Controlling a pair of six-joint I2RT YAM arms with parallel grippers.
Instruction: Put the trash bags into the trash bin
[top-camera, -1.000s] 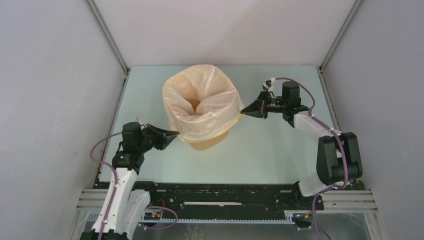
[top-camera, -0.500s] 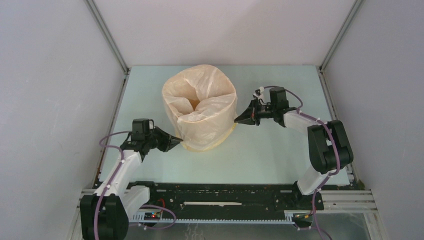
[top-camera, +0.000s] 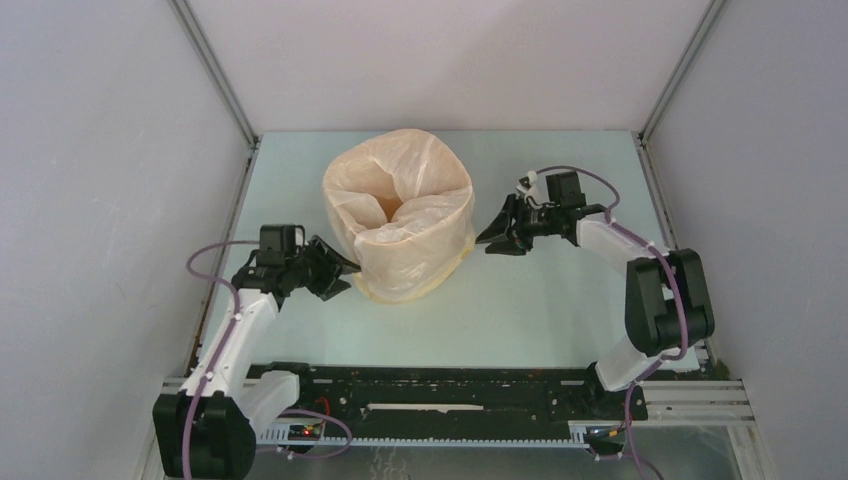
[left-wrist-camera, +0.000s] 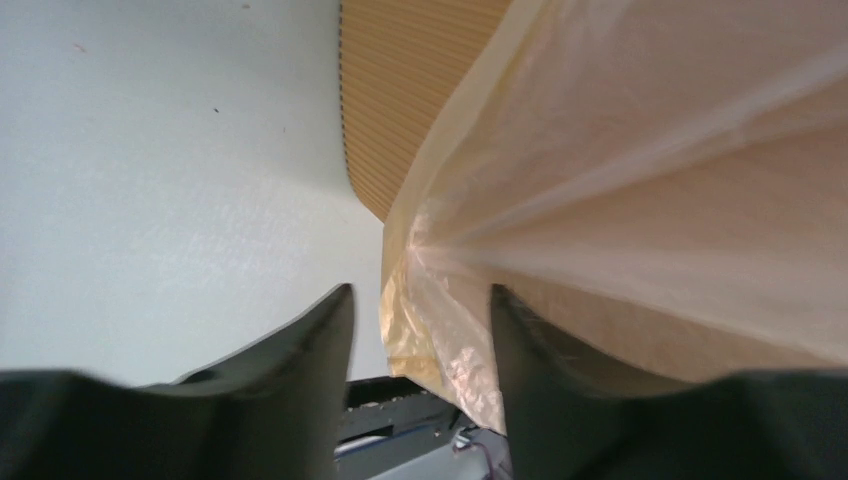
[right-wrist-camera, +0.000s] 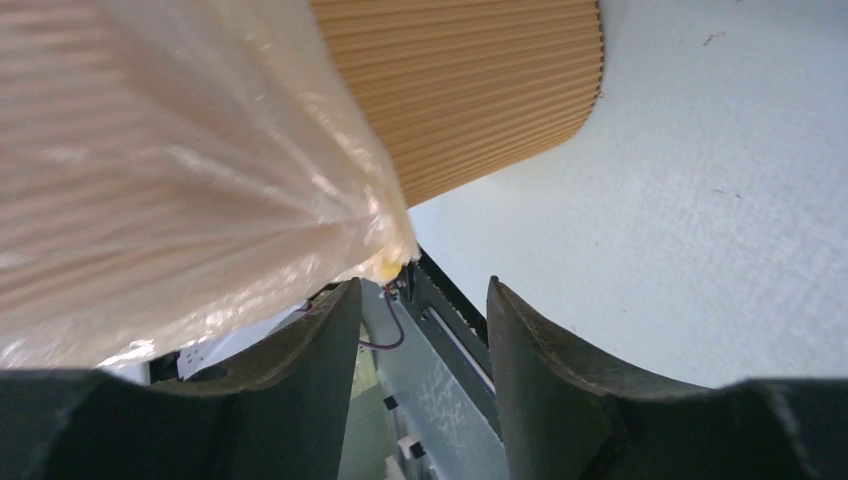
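The trash bag (top-camera: 400, 205), pale cream and crinkly, lines the trash bin and is folded down over its rim and sides, with its middle sagging inside. The ribbed yellow-orange bin shows below the bag's hem in the left wrist view (left-wrist-camera: 420, 90) and the right wrist view (right-wrist-camera: 470, 90). My left gripper (top-camera: 340, 270) is open at the bin's near-left side. The bag's hanging hem (left-wrist-camera: 440, 330) lies between its fingers (left-wrist-camera: 420, 290). My right gripper (top-camera: 495, 235) is open and empty just right of the bin. The bag (right-wrist-camera: 180, 170) hangs above its left finger (right-wrist-camera: 423, 283).
The bin stands mid-table on the pale surface (top-camera: 520, 310). Grey enclosure walls and metal corner posts (top-camera: 215, 70) close in the left, back and right. The black rail (top-camera: 430, 390) with the arm bases runs along the near edge.
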